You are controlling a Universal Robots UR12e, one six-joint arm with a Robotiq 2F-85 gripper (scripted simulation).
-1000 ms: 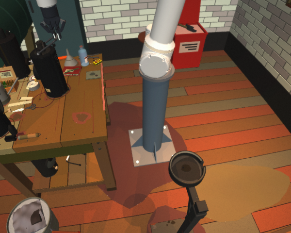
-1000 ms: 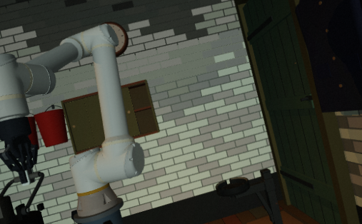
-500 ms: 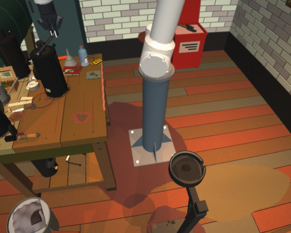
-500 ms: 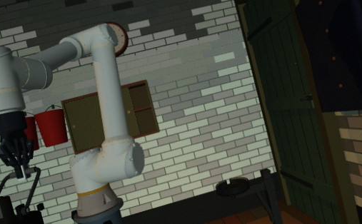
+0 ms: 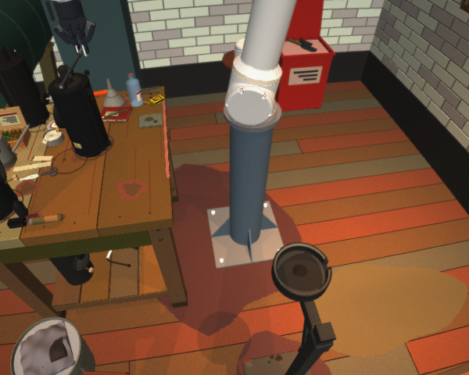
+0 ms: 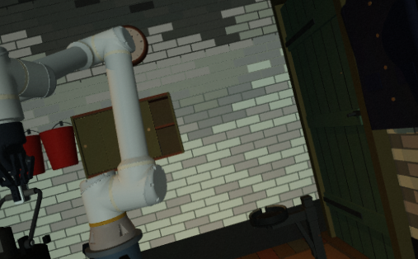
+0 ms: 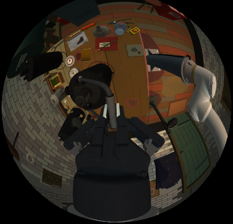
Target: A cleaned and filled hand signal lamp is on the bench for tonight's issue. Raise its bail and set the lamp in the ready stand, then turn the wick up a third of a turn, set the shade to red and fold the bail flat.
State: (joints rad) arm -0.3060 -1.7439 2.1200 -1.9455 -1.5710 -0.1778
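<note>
My gripper (image 5: 81,49) (image 6: 19,194) (image 7: 111,113) hangs above the black hand signal lamp (image 5: 80,115) (image 7: 90,86), which stands upright on the wooden bench (image 5: 105,169) near its far left part. The lamp's wire bail (image 5: 71,68) (image 6: 17,214) (image 7: 104,89) is raised above the lamp top and arches up to my fingers. The ready stand (image 5: 301,271) (image 6: 269,215), a dark round cup on a post, stands on the floor in front of the arm's pedestal, well to the right of the bench. The gripper is closed and grips the top of the bail.
Behind the bench are a teal door and a brick wall, with a red cabinet (image 5: 305,72) further right. Another black lamp (image 5: 14,86), a funnel (image 5: 113,95), a bottle (image 5: 133,89), a red book and small tools crowd the bench. The arm's blue pedestal (image 5: 249,181) stands between bench and stand.
</note>
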